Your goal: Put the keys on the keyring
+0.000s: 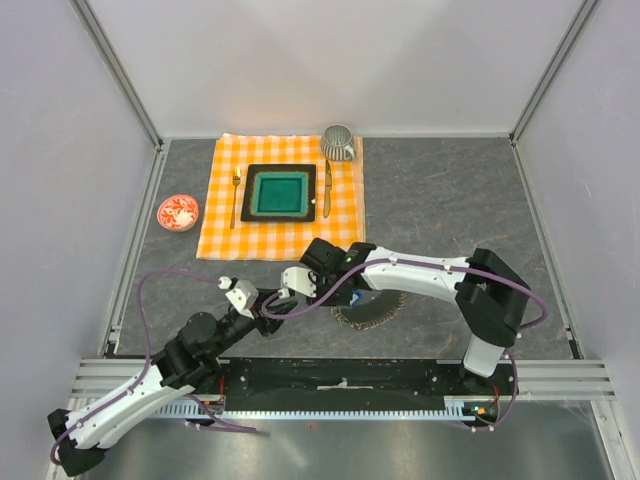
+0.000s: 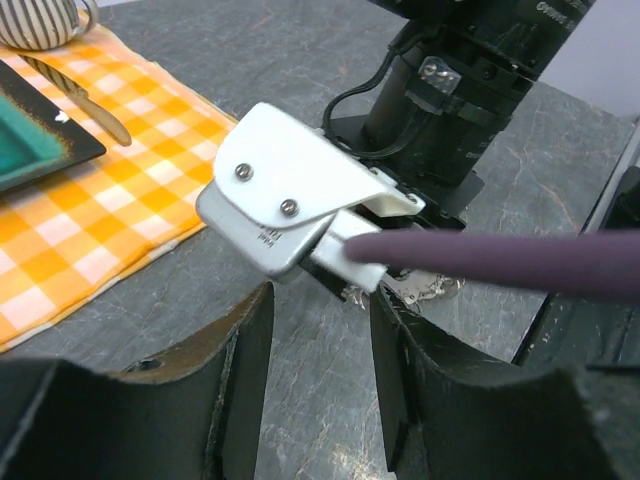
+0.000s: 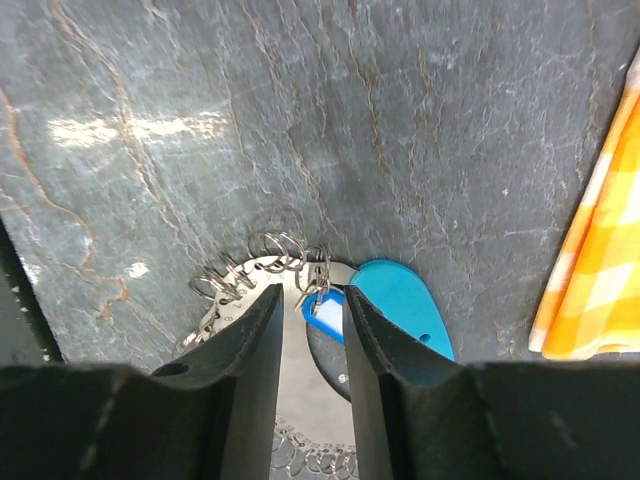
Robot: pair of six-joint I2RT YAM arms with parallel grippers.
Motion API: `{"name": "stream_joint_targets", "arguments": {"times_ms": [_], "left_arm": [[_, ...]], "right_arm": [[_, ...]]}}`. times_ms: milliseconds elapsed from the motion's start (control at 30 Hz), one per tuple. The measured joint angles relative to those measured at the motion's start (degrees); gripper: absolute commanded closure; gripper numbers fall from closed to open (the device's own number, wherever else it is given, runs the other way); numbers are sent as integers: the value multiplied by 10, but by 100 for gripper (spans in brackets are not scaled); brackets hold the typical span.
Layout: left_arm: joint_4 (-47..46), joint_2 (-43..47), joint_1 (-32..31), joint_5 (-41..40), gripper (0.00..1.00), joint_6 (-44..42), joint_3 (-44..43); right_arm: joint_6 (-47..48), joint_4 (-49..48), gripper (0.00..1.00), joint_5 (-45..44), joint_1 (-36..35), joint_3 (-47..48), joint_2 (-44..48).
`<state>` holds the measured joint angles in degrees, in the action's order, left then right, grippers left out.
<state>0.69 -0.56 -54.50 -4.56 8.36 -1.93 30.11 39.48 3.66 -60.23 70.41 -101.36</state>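
Note:
The keyring point(image 3: 235, 275) point(image 1: 375, 312) is a flat silvery ring with several small split rings along its edge; it lies on the grey table under my right arm. A curved bright-blue tag point(image 3: 400, 300) and a small blue tag point(image 3: 328, 312) hang at it. My right gripper point(image 3: 312, 300) stands over the ring, jaws a narrow gap apart, the small blue tag between the fingertips without filling the gap. My left gripper point(image 2: 322, 300) is open and empty, just short of the right gripper's white housing point(image 2: 290, 200). No red-headed key shows.
An orange checked cloth point(image 1: 225, 235) at the back carries a green square plate point(image 1: 254, 208), a gold fork point(image 1: 235, 197), a gold knife point(image 1: 326, 190) and a striped cup point(image 1: 338, 142). A small red dish point(image 1: 178, 212) sits left of it. A purple cable point(image 2: 520, 260) crosses before the left gripper.

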Motion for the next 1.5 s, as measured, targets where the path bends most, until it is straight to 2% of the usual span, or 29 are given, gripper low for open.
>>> {"name": "stream_joint_targets", "arguments": {"times_ms": [200,300,433,500,567,733,900,1067,1500], "left_arm": [[-33,-9,0,-13,48,0,0],[-81,-83,0,-14,48,-2,-1],[-132,-293,0,5,51,-21,-15],[-136,-386,0,22,59,-31,-43],[-136,-487,0,39,61,-42,-92],[-153,-622,12,87,61,-58,-210],[-154,-718,31,135,57,-80,-296],[-108,-807,32,175,53,-108,-372],[-1,-894,26,175,50,-141,-433]], "right_arm": [[-19,-38,59,30,13,-41,76],[-53,-70,59,37,44,-90,159],[-127,-129,59,45,97,-168,264],[-167,-160,60,46,113,-206,297],[-209,-193,60,44,126,-259,335],[-287,-251,60,29,136,-359,404],[-334,-307,59,-11,136,-411,470],[-354,-347,57,-47,136,-434,509],[-361,-363,57,-61,140,-445,516]]}}
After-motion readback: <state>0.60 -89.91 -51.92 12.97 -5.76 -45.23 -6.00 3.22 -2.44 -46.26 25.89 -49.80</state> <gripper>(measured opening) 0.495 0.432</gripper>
